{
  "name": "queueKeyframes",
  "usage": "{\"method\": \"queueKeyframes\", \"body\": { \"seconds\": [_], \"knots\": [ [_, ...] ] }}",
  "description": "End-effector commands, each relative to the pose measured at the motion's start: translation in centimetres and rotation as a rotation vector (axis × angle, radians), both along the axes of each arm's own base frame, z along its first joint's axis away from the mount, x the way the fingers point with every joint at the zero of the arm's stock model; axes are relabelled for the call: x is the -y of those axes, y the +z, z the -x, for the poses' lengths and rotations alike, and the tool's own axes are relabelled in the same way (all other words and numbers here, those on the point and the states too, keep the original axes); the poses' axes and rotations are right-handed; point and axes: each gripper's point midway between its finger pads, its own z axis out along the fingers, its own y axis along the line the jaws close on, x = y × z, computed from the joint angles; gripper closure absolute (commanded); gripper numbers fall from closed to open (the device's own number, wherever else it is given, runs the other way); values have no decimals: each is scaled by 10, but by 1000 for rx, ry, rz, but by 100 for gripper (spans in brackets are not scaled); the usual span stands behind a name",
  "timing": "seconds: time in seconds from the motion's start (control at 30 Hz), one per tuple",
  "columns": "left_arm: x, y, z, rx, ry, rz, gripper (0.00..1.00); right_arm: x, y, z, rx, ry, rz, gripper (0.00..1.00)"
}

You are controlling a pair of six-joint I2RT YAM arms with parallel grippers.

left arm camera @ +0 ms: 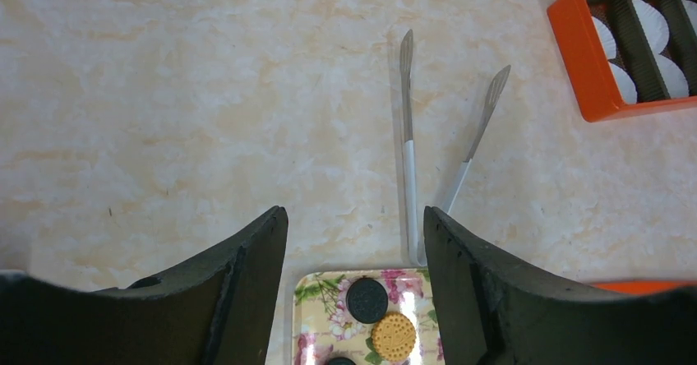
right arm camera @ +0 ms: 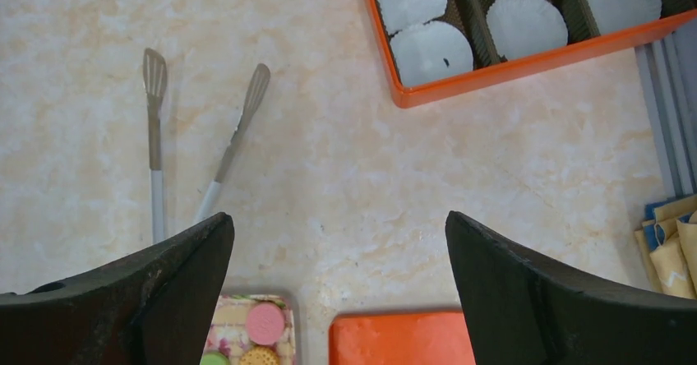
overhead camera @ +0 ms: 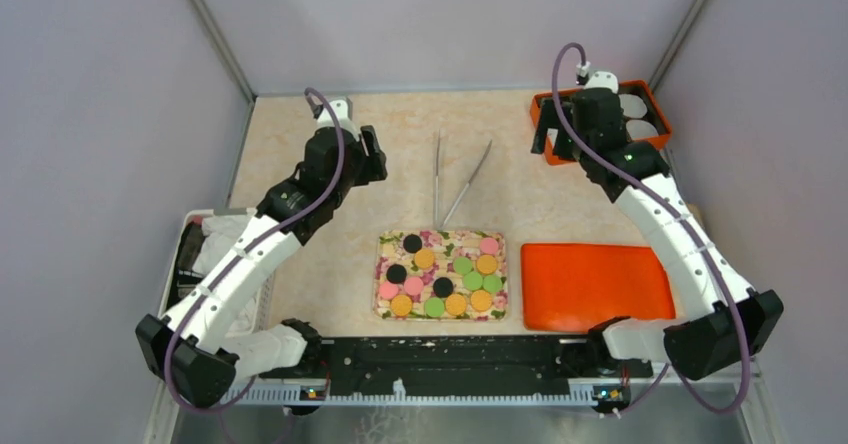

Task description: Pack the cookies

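Cookies [overhead camera: 443, 287]: all on the floral tray [overhead camera: 445, 237] at 6 o'clock, none in the paper cups [right arm camera: 431, 53] at 1 o'clock. Packing seemingly unstarted; left tool [left arm camera: 353, 217] and right tool [right arm camera: 339, 217] spread open, empty.

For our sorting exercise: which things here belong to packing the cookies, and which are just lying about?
Job: cookies, flowered tray, tongs, orange box, paper cups, orange lid.
Likely lying about: white cloth at left, blue-and-yellow bundle at right.
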Motion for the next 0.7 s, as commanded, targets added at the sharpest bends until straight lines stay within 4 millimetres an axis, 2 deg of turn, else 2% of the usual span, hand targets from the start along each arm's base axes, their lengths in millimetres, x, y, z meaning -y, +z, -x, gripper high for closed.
{"method": "queueKeyframes", "body": {
  "seconds": [0.0,0.13,0.2,0.3,0.43,0.53,0.57,0.67],
  "knots": [
    [0,-6,-7,2,21,-10,32,-12,-18,-6,-30,61,20,1],
    [-1,-10,-9,-4,29,-20,31,-21,-30,-20,-24,97,33,1],
    [0,-14,-11,-6,29,-21,31,-23,-30,-33,-25,96,51,1],
    [1,-21,-14,-13,32,-27,31,-28,-41,-53,-65,96,88,3],
    [2,-30,-21,-37,43,-59,31,-31,-55,-86,-118,66,146,12],
    [2,-32,-27,-34,50,-79,31,-32,-69,-113,-155,49,167,13],
    [3,-34,-30,-32,49,-85,31,-31,-83,-123,-187,45,178,13],
    [6,-40,-37,-34,43,-105,30,-21,-96,-150,-219,19,171,13]
  ]
}}
